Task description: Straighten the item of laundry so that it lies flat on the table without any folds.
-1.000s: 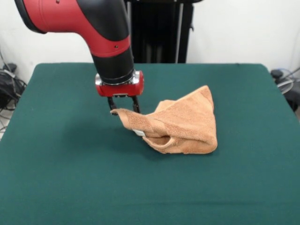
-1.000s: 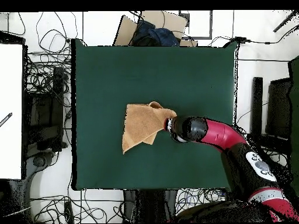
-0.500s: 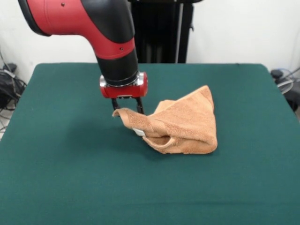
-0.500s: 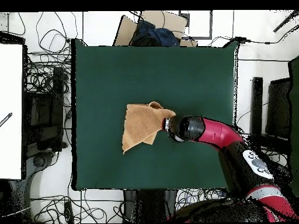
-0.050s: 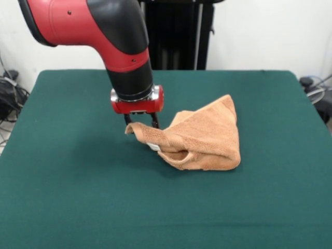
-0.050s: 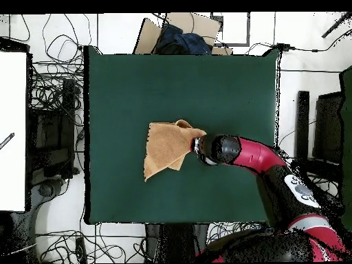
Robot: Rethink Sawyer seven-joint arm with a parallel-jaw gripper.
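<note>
In the front view, the gripper [image 5: 140,120] is seen open at the raised corner of the towel [image 5: 205,137], whose folded bulk lies on the table [image 5: 78,197] toward 4 o'clock from it. A flattening pull would likely be directed toward 10 o'clock, away from that bulk.

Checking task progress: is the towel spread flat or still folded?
Folded. The towel lies bunched with overlapping layers, one corner lifted at the gripper.
</note>
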